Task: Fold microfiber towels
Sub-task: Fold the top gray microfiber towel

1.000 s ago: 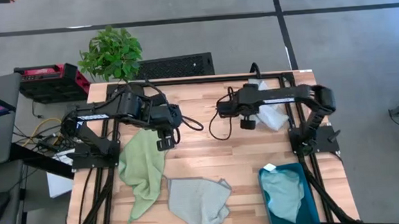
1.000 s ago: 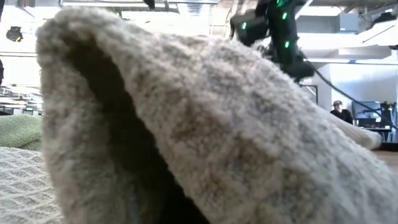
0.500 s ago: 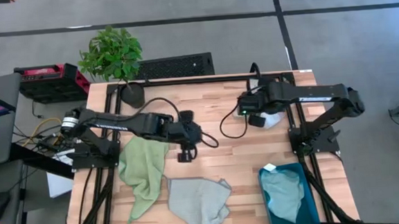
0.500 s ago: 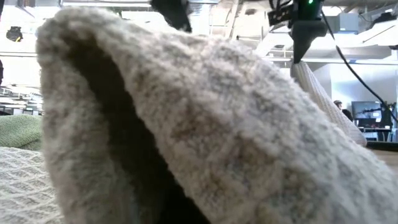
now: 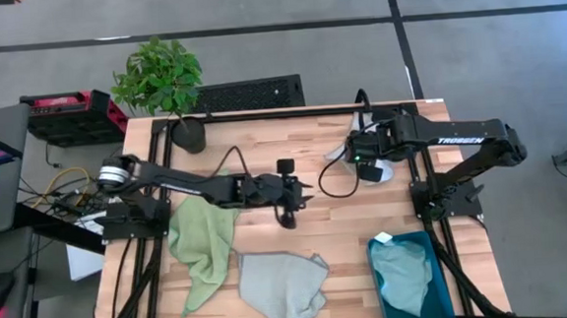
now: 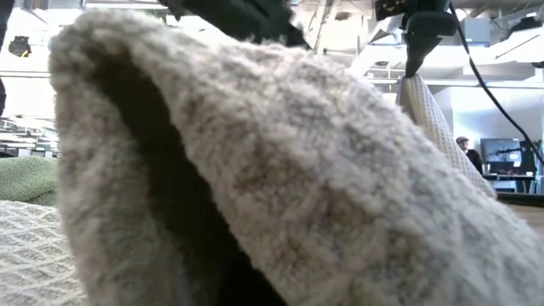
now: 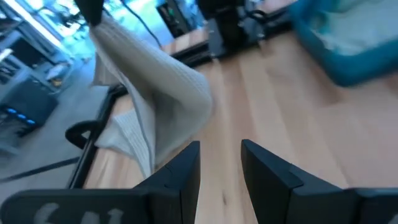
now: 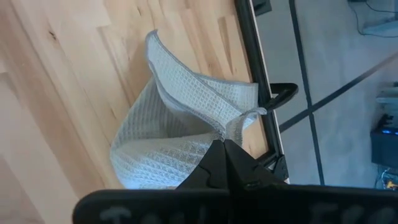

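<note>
The pale grey-blue towel (image 8: 186,134) is hanging at the far right of the worktop (image 5: 326,211), pinched at one corner by the right gripper (image 8: 224,144), its fingers fully closed on the waffle weave. Soft, light and limp, it is draping in loose folds; a second corner looks the best hold. The left gripper (image 7: 221,163) is reaching toward it mid-worktop, fingers parted and empty

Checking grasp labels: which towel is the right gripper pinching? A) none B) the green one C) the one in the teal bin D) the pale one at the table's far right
D: the right gripper is shut on the pale towel, lifting a corner off the table.
</note>
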